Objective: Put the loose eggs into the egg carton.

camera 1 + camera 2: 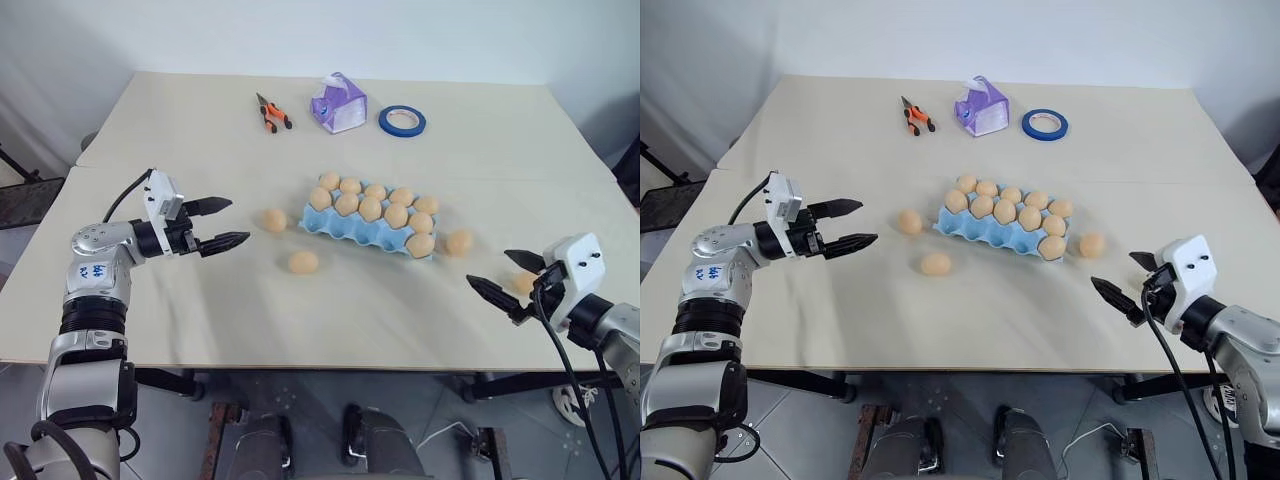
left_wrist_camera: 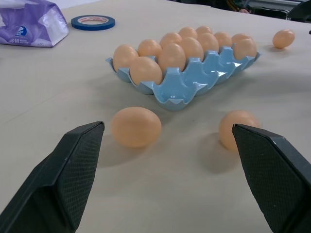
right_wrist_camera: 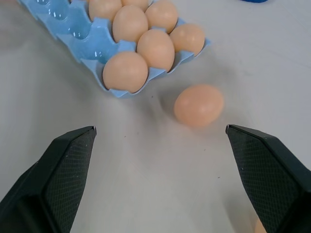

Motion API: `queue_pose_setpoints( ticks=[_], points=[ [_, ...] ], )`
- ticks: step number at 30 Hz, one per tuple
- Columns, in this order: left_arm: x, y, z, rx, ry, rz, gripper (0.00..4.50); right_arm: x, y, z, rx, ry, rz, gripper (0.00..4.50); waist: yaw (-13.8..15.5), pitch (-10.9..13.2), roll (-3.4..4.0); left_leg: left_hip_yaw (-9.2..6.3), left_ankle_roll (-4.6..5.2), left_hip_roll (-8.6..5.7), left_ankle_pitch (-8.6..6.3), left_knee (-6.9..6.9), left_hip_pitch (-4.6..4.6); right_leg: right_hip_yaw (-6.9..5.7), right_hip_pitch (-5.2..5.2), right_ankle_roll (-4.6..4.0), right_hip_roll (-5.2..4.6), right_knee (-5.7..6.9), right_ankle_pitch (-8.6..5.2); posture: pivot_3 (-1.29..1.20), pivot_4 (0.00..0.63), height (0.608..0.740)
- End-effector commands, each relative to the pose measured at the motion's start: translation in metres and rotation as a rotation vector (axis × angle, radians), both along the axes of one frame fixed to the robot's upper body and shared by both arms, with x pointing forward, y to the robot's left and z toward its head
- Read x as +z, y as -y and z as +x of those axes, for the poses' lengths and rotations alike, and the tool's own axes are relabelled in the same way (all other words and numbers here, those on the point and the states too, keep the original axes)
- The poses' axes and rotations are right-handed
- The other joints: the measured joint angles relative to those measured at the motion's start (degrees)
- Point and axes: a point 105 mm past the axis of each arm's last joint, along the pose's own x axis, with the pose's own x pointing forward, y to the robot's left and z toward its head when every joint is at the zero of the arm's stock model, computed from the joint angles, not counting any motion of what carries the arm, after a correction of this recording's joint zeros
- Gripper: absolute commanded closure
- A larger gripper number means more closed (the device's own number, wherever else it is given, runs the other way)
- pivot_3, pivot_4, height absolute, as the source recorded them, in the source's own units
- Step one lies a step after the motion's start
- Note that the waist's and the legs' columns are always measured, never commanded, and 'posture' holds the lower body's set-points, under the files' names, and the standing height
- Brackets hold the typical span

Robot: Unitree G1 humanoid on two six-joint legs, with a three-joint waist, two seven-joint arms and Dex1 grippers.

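Seen from the head, a light blue moulded egg carton [image 1: 352, 228] sits near the middle of a pale beige table [image 1: 200, 320], its two far rows filled with tan-orange eggs and one more egg at the right end of the near row (the remaining near cups are bare). Four loose tan-orange eggs lie on the table: one just beside the carton's left end [image 1: 274, 220], one in front of that end [image 1: 303, 262], one just off the right end [image 1: 459, 241], and one partly hidden behind the right gripper [image 1: 522, 283]. The left gripper [image 1: 222, 222] hovers level to the left of the carton, its two black fingers spread apart and holding nothing. The right gripper [image 1: 506, 278] hangs near the table's front right edge, fingers also apart and empty. Along the far side lie orange-handled pliers [image 1: 271, 113], a purple tissue pack [image 1: 338, 104] and a blue tape roll [image 1: 402, 121].

In the left wrist view, the two eggs on the left of the carton [image 2: 136, 126] [image 2: 237, 128] lie on the table between the parted fingertips [image 2: 80, 160], with the carton beyond them.

In the right wrist view, one loose egg [image 3: 198, 105] lies just beside the carton's corner [image 3: 119, 92], apart from it, between the wide-open fingertips [image 3: 73, 155].
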Motion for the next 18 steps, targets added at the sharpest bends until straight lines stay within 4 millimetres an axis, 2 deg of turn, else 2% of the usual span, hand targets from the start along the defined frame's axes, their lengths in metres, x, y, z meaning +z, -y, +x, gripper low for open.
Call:
queue_pose_setpoints(
  ticks=[1,7,11,15,18],
  points=[
    [0.015,-0.002,0.003,0.013,0.07,0.012,0.02,0.018,0.004,-0.002,-0.003,0.067,-0.022,0.0,0.01,0.0,0.0,0.0,0.0,0.0,0.0,0.0,0.0,0.0,0.0,0.0,0.0,0.0,0.0,0.0,0.15,0.74],
    [0.016,0.001,0.01,0.038,0.061,0.002,0.02,0.025,0.013,-0.004,-0.076,0.102,-0.017,0.0,0.06,0.0,0.0,0.0,-0.05,-0.01,-0.03,0.0,0.0,0.0,0.0,0.0,0.0,0.0,0.0,0.0,0.15,0.74],
    [0.017,0.009,0.009,-0.001,0.04,0.001,0.02,0.034,0.03,-0.01,-0.201,0.154,-0.007,0.0,0.08,0.0,0.0,0.0,-0.05,0.0,-0.04,0.0,0.0,-0.01,0.01,0.0,0.0,-0.01,0.0,0.0,0.15,0.74],
    [0.007,0.023,0.015,0.0,-0.02,0.074,0.02,0.036,0.044,-0.032,-0.326,0.169,0.061,0.0,0.54,0.0,0.0,-0.02,-0.05,0.0,-0.04,-0.01,-0.01,-0.02,0.01,0.0,0.02,-0.01,0.0,0.0,0.15,0.74],
    [0.017,0.039,0.004,-0.147,0.035,0.018,0.02,0.032,0.051,-0.049,-0.409,0.164,0.092,0.0,0.88,0.0,0.0,0.0,-0.09,-0.02,-0.07,-0.01,-0.03,0.0,0.01,0.01,0.03,-0.03,0.0,0.0,0.15,0.74]
  ],
)
